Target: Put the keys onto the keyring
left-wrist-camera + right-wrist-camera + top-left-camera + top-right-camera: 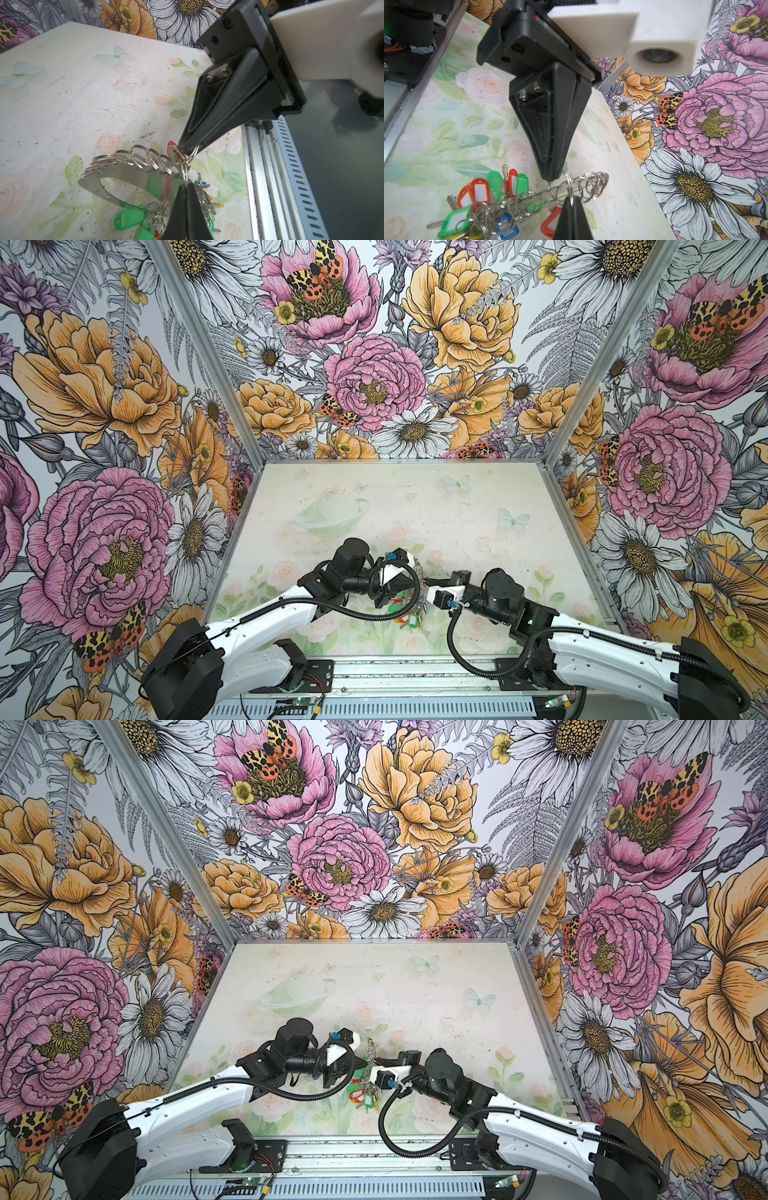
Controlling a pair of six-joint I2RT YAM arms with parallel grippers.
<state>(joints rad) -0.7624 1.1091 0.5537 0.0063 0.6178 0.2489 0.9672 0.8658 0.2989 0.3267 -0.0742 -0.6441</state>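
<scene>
The keyring (124, 176) is a flat grey metal plate with an oval hole, edged with silver split rings, and it hangs tilted between both grippers. In the right wrist view the keyring (529, 200) shows edge-on. My left gripper (186, 186) is shut on one split ring at the plate's edge. My right gripper (572, 198) is shut on a neighbouring split ring. The two tips almost touch in both top views: left gripper (365, 1065), right gripper (376, 1061). A red tag of the keys (550, 223) hangs beside my right fingers; its metal key is not clear.
A bunch of green, red, blue and yellow tags (481, 199) with small keys trails from the plate onto the floral mat (83, 104). The coloured tags (361, 1096) lie near the front. The metal rail (270, 176) runs along the table's front edge. Flowered walls enclose the other three sides.
</scene>
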